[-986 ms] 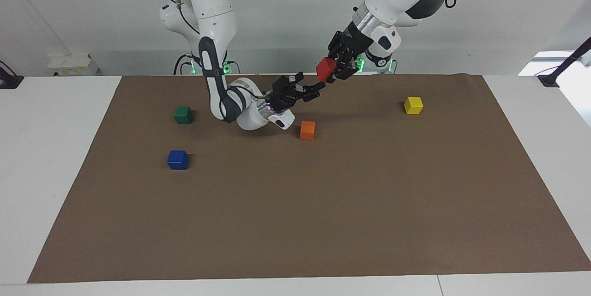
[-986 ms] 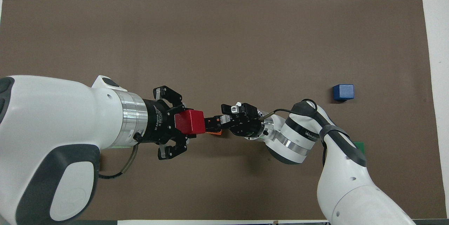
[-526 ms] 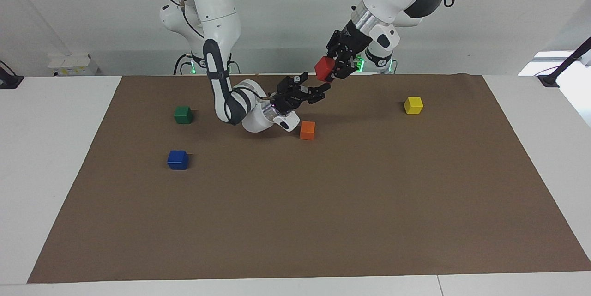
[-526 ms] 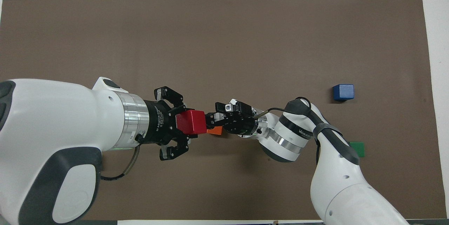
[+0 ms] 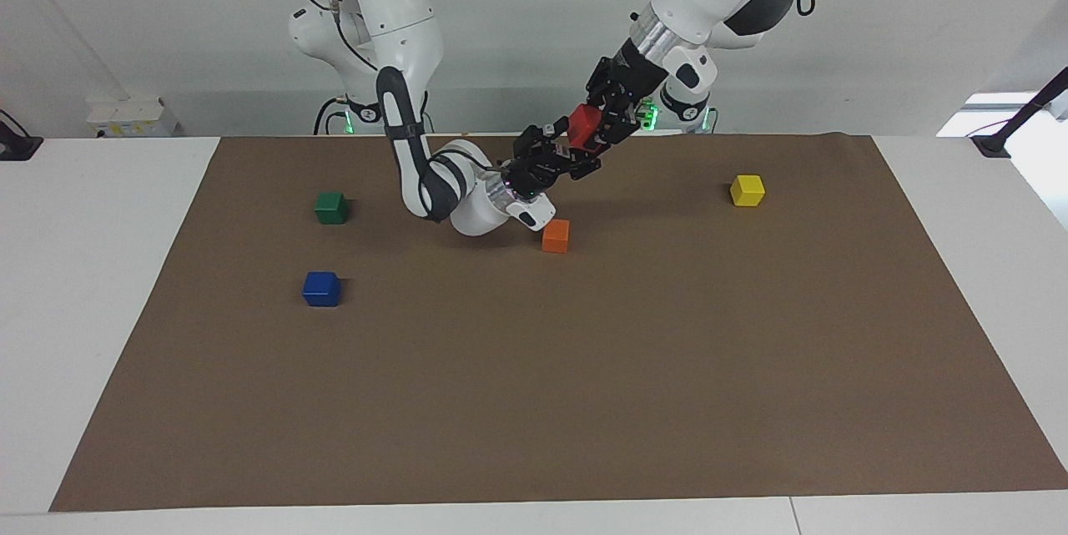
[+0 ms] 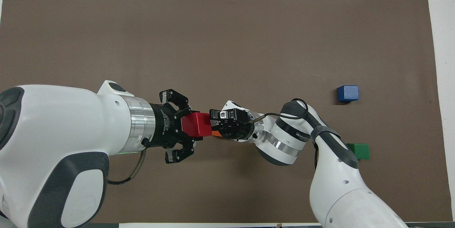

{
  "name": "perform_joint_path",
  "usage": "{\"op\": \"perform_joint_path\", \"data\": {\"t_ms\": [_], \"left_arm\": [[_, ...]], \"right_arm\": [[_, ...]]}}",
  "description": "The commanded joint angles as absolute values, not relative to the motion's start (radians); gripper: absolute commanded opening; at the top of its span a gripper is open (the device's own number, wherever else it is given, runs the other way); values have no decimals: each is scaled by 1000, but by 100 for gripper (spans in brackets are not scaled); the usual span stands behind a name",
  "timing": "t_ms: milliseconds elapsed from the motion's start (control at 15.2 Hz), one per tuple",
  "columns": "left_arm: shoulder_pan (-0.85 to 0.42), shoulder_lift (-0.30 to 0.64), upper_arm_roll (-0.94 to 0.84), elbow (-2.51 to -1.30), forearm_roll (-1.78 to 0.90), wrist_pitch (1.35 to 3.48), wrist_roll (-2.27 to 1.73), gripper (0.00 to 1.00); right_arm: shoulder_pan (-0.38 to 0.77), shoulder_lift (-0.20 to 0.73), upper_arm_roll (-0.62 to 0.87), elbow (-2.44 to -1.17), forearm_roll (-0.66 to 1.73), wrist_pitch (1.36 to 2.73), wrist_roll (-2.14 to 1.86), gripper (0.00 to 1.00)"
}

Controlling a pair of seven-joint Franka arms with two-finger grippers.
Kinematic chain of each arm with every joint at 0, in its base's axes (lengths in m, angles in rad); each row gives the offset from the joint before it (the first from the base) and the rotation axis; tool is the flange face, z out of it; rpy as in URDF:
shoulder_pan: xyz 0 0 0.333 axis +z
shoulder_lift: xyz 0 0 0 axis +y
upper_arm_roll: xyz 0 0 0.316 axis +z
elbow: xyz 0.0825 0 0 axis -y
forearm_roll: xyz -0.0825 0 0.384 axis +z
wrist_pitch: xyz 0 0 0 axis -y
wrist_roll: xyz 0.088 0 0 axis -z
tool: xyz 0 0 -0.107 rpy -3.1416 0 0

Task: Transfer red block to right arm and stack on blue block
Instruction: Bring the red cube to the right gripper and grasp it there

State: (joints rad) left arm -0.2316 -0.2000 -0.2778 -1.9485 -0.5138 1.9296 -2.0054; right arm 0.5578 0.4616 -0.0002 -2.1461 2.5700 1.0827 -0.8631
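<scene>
My left gripper is shut on the red block and holds it in the air over the middle part of the mat. The block's free end points at my right gripper, which is open, with one finger above and one below that end. I cannot tell whether they touch it. In the overhead view the red block sits between the left gripper and the right gripper. The blue block stands alone on the mat toward the right arm's end.
An orange block lies on the brown mat just under the two grippers. A green block sits nearer the robots than the blue one. A yellow block rests toward the left arm's end.
My right gripper has risen and moved up to the red block, closing the gap between them. The left gripper has held the block nearly still.
</scene>
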Motion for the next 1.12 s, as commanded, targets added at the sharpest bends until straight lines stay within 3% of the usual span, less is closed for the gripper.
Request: {"op": "perform_joint_path", "data": {"t_ms": [0,66,131,526,592,1052], "left_arm": [[-247,-239,-265,-1993,-538,1956,-2016,0],[-247,-239,-265,-1993,-538,1956,-2016,0],[-247,-241,-265,-1996,-538,1954,-2016,0],[-247,-242,-264,-1997,-538,1948,-2008,3],[-248,-242,-265,-1996,-535,1953,-2003,99],[-221,-261,-256,-1985,-528,1937,-1988,100]], "right_arm": [[578,472,6,-2137,2657,1101,-900,79],[578,472,5,-2138,2655,1103,-920,51],[575,472,5,-2138,2645,1107,-928,1],[572,462,3,-2137,2637,1154,-943,0],[572,460,3,-2137,2637,1157,-949,0],[569,442,3,-2137,2637,1183,-957,0]]}}
